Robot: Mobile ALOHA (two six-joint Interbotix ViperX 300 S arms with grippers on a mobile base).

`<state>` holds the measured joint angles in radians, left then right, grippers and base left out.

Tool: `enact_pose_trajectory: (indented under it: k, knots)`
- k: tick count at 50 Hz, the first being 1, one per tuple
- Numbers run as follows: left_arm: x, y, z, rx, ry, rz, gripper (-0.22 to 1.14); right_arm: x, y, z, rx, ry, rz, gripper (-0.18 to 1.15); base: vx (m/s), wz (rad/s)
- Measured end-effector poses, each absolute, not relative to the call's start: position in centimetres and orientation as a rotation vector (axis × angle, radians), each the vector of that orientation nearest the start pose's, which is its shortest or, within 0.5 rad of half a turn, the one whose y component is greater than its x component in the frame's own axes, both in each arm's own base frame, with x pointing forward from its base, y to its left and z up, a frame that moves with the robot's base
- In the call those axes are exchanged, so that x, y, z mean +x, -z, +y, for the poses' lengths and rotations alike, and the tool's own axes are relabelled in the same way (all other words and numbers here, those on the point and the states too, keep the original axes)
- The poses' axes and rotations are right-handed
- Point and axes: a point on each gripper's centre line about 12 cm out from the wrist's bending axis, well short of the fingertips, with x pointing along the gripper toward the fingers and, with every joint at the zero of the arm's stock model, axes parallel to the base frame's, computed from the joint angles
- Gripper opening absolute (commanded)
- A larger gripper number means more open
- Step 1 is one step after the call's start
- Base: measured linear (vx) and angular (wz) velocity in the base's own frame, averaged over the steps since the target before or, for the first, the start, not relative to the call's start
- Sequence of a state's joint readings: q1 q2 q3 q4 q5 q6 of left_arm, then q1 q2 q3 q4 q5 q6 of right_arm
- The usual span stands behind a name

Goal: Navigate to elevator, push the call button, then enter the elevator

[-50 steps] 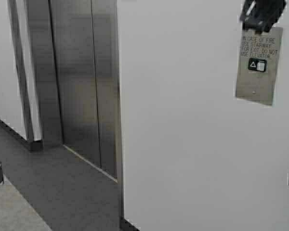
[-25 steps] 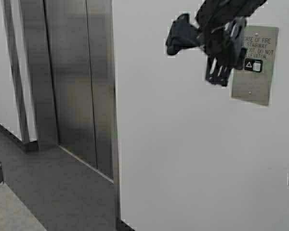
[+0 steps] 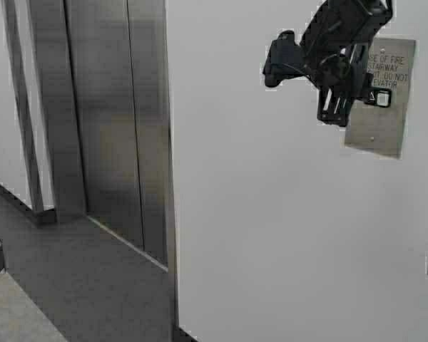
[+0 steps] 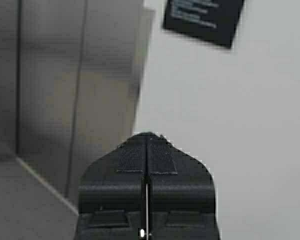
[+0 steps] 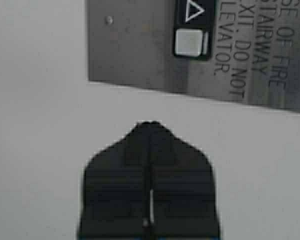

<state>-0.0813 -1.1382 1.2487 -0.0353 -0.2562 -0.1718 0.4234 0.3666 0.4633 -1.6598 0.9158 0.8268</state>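
The elevator (image 3: 118, 121) stands at the left with its steel doors closed; it also shows in the left wrist view (image 4: 65, 95). The grey call plate (image 3: 386, 125) with its call button (image 3: 381, 97) hangs on the white wall at the upper right. My right gripper (image 3: 334, 114) is shut and empty, raised in front of the wall just left of the plate. In the right wrist view the gripper (image 5: 149, 124) points at bare wall just off the plate's edge (image 5: 135, 55), with the button (image 5: 188, 41) a short way off. My left gripper (image 4: 148, 135) is shut and empty.
A white wall (image 3: 271, 235) fills the space between the elevator frame and the plate. Dark floor (image 3: 93, 285) runs in front of the doors. A dark sign (image 4: 204, 20) hangs on the wall in the left wrist view.
My right arm has come down into view in front of the wall and shifted right toward the call plate. The robot's base moved slightly at first, then held still.
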Motion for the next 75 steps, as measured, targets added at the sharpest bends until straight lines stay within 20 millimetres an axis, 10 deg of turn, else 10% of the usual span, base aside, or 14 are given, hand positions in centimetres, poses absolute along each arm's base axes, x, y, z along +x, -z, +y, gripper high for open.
enact_pose_trajectory:
  k: [42,75]
  knots:
    - [16.8,-28.8,-1.3,-0.204,0.085,-0.126,0.02,49.2,-9.1,3.9,-1.336,0.219,0.743,0.05,0.02,0.00]
    - [16.9,-28.8,-1.3,-0.199,0.085,-0.124,0.02,50.8,-8.7,2.2,-1.333,0.216,0.752,0.05,0.01,0.01]
